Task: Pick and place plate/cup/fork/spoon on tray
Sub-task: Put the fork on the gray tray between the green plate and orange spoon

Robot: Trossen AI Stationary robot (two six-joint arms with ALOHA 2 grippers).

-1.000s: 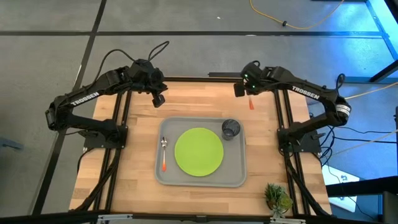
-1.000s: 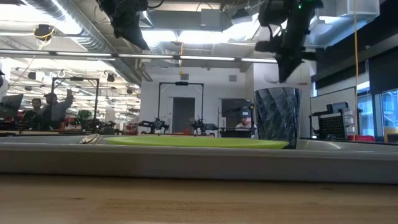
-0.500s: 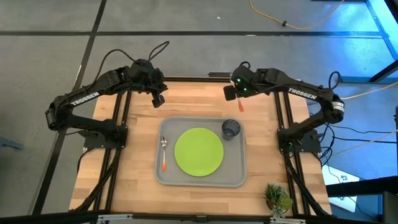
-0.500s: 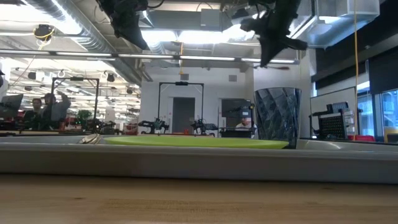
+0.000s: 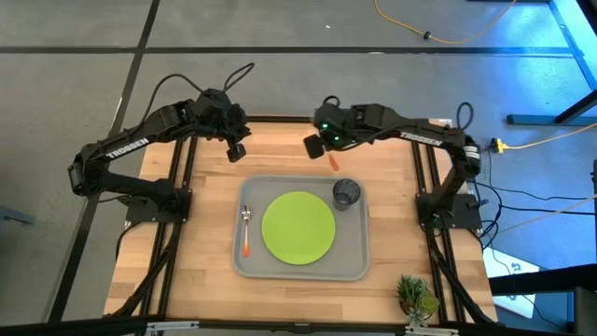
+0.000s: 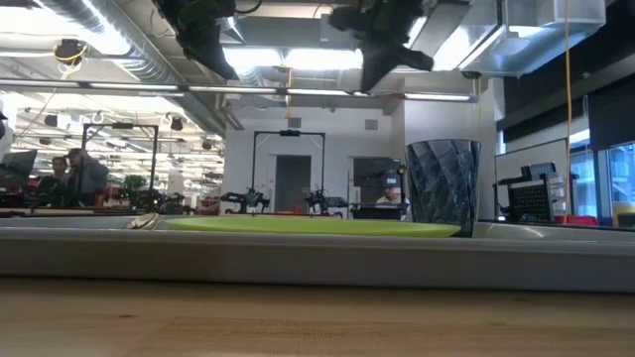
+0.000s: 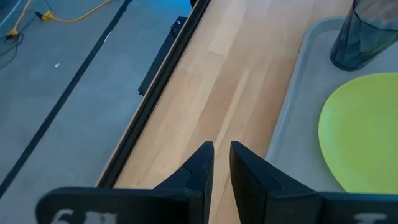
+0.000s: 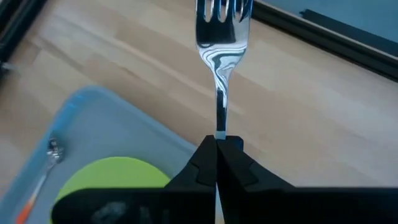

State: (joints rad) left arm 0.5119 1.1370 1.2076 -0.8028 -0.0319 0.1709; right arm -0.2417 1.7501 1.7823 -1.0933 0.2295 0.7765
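Fork [image 8: 221, 37] is pinched in the right gripper [image 8: 216, 144], whose jaws are closed on its shaft; the tines stick out ahead of the fingers in the right wrist view, over bare wood. In the high view the right gripper [image 5: 320, 143] hangs above the table [image 5: 205, 252] just above centre of the frame, with the fork's orange handle [image 5: 334, 163] slanting down toward the tray's [image 5: 300, 271] upper edge, close to the cup [image 5: 346, 193].

Tray sits at the middle of the high view. Plate [image 5: 298, 228] lies flat at its centre. Cup stands upright in the tray's upper right corner, just beside the plate's rim. Spoon [image 5: 245, 229] lies along the tray's left side, bowl toward the top of the frame, orange handle toward the bottom, apart from the plate.

Left gripper [image 5: 237, 147] hangs over the table at upper left of the tray, holding nothing; in the left wrist view its fingers [image 7: 200, 165] are nearly together, with only a thin gap between them.

In the low view the cup [image 6: 442, 188] stands at right of centre, the plate [image 6: 313, 226] showing edge-on as a thin green line behind the tray's near rim [image 6: 317, 260].

A small plant [image 5: 416, 297] sits at the lower right of the high view.
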